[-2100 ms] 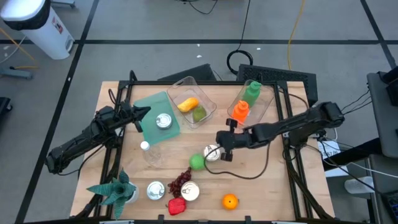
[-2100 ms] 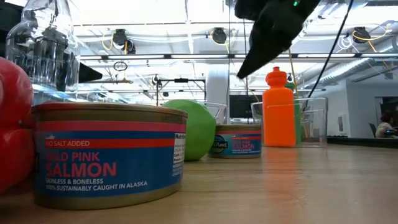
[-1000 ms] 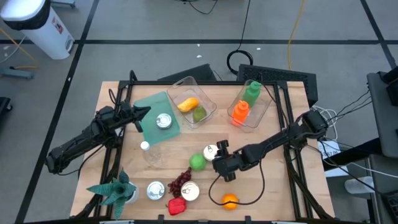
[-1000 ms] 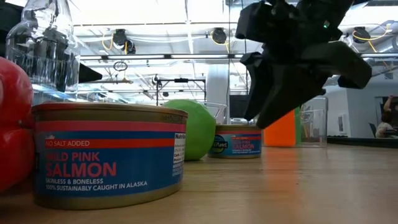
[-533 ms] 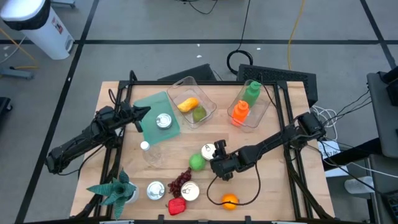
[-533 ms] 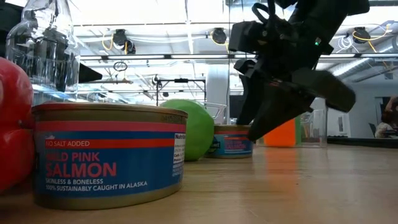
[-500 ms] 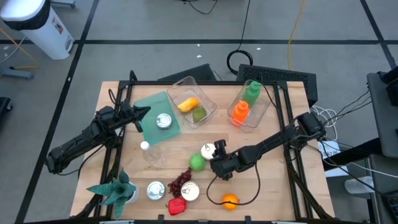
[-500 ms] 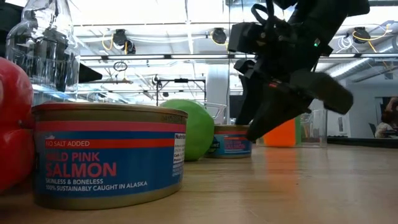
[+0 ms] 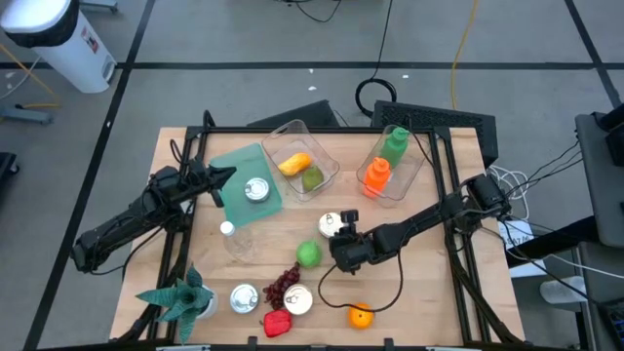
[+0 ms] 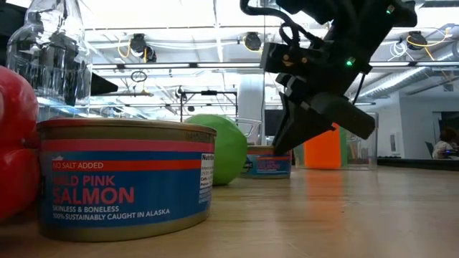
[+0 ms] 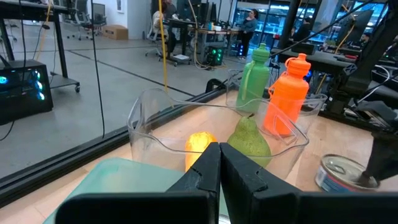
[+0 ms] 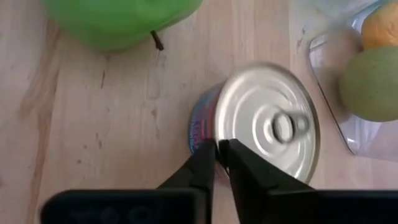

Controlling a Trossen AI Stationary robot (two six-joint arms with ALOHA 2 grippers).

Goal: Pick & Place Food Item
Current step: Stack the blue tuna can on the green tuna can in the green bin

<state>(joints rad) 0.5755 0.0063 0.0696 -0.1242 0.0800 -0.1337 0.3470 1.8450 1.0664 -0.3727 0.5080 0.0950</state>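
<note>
Our right wrist view shows what the high view hides: the right gripper (image 12: 216,163) has its fingers pressed together at the side wall of the salmon can (image 12: 261,121), gripping nothing. From above we see that can (image 9: 330,224) upright mid-table, lid and pull tab facing up, just beside the green apple (image 9: 308,254). Our left gripper (image 11: 219,163), fingers pressed together, waits over the teal board (image 9: 244,171). The wooden table (image 9: 429,283) sits in a bright lab.
</note>
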